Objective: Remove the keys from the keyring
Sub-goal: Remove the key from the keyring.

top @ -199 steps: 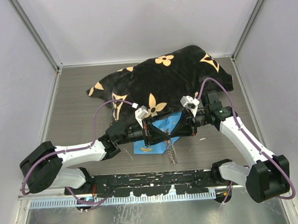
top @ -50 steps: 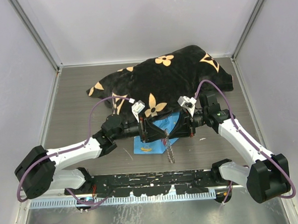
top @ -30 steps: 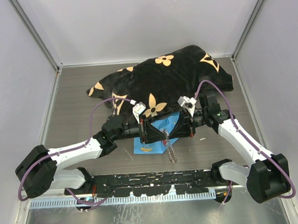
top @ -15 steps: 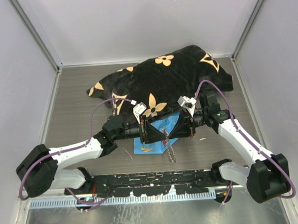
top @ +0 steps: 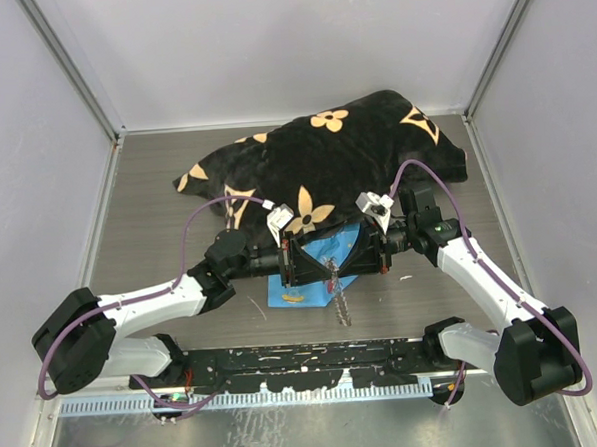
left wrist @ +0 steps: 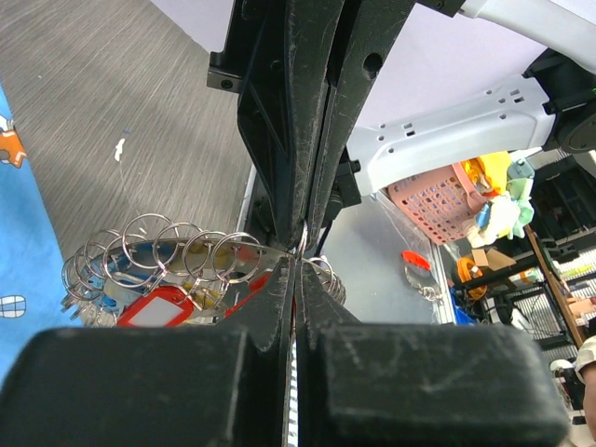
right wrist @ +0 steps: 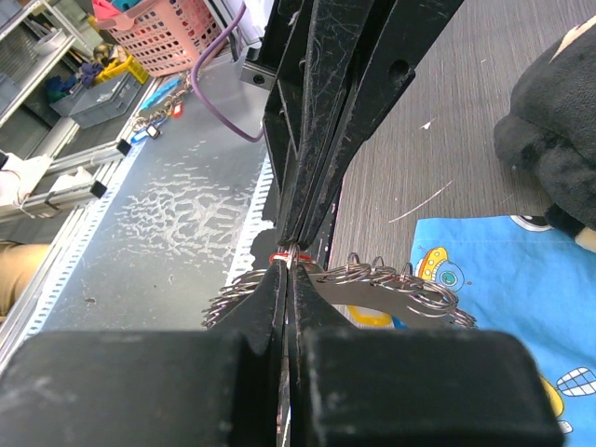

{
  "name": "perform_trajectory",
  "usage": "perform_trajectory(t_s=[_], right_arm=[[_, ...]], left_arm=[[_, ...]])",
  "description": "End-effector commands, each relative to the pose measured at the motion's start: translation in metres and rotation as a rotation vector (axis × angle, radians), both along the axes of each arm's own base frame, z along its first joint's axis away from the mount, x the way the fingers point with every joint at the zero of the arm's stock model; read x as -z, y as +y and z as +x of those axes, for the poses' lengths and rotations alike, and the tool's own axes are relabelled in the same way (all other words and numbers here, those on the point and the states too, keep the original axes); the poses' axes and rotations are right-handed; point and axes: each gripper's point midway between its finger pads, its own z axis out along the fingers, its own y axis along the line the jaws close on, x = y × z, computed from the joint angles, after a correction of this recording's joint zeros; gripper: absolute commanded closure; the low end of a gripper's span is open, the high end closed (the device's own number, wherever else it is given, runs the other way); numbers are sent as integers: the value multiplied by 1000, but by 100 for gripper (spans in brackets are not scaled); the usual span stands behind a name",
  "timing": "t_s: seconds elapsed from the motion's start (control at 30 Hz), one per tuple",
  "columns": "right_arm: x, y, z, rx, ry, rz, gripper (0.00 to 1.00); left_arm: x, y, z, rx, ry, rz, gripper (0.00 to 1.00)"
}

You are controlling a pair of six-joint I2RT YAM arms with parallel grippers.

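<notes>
Both arms stretch forward and angle inward, forearms low and wrists level. The left gripper (top: 324, 265) and the right gripper (top: 338, 264) face each other tip to tip, nearly touching. Each has its two fingers pressed tightly together.

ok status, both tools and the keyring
Left tool and right tool shut, tip to tip, pinching the keyring. Keys not yet off. Nothing blocking; blue cloth underneath.

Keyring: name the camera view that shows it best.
Left wrist view: the keyring sits close, its loops distinct, coloured key heads below. Right wrist shows it bunched edge-on over blue cloth. Top view shows only a tiny silvery strand.
</notes>
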Motion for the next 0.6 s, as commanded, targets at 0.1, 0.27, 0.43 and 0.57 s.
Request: perform_trajectory(t_s=[0.1, 0.27, 0.43, 0.57], right_arm=[[-18, -3, -10, -55, -34, 70, 99], [-18, -3, -9, -51, -35, 70, 99], [-18, -4, -9, -49, -35, 70, 99], [-18, -3, -9, -49, -35, 70, 99]], left_arm=[[-13, 0, -8, 40, -46, -53, 100], [-10, -1, -11, 49, -48, -48, 100], [-9, -1, -13, 54, -48, -45, 100], [1, -6, -13, 63, -31, -22, 100]])
